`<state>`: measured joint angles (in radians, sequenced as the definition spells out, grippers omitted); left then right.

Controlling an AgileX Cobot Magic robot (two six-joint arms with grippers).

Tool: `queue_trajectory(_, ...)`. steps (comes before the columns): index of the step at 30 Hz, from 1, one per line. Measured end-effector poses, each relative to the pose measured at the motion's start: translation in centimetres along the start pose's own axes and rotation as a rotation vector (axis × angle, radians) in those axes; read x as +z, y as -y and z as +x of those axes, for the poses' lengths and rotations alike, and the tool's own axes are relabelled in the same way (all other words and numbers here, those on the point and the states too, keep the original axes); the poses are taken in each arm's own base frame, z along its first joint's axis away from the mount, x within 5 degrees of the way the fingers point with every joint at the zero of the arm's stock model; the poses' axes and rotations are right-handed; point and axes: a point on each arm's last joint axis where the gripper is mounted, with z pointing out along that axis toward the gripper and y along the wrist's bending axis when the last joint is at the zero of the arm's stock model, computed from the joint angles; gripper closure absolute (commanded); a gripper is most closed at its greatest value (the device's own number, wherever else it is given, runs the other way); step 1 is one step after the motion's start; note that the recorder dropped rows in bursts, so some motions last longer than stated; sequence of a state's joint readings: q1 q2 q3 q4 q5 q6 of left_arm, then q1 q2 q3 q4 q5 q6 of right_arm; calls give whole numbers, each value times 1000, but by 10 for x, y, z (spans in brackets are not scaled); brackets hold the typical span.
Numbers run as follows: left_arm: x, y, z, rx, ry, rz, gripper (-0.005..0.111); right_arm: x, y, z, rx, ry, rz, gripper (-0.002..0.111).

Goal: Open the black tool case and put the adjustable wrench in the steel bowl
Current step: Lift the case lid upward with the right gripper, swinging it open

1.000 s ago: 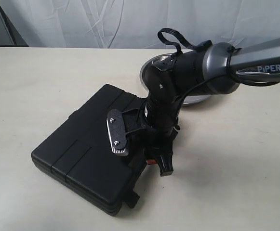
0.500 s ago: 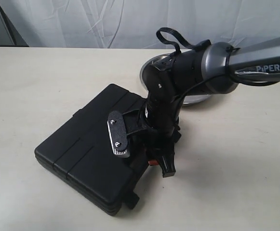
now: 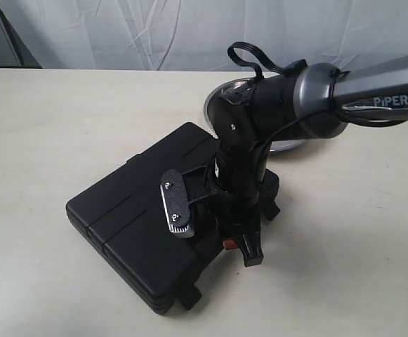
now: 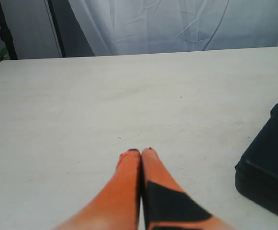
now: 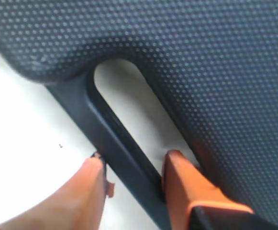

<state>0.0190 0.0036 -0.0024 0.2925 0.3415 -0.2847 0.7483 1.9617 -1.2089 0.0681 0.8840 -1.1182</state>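
The right gripper (image 5: 136, 162), clamped on the handle (image 5: 115, 141), has dragged the black tool case (image 3: 133, 217) rightward to frame centre, nearer the steel bowl (image 3: 218, 102) at upper centre. The left gripper (image 4: 141, 153) is closed, empty.

"PIPER" lettering (image 3: 393, 100), in white, on the grey link (image 3: 400, 74) of the right arm, at the right edge of the exterior view. Printed along the link's side, reading left to right, just outboard of the rounded grey joint housing (image 3: 316, 98). Second letter smaller than the rest, close to a lower-case i. Start of the word set right against a dark strip lying along the link. Legible in the exterior view only.
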Motion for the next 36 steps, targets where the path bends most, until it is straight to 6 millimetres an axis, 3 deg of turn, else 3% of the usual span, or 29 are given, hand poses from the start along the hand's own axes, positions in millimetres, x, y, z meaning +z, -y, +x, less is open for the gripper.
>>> queue_trajectory(10,0,0,0,0,0,0,107,4,1,0,-4,-8,-3,87)
queue_trajectory(12,0,0,0,0,0,0,107,6,1,0,-5,-12,0,94)
queue_trajectory(13,0,0,0,0,0,0,107,6,1,0,-6,-14,1,107)
queue_trajectory(14,0,0,0,0,0,0,107,6,1,0,-3,-14,1,109)
queue_trajectory(21,0,0,0,0,0,0,107,7,1,0,9,-15,2,109)
queue_trajectory(36,0,0,0,0,0,0,107,-17,-3,-2,57,39,49,109)
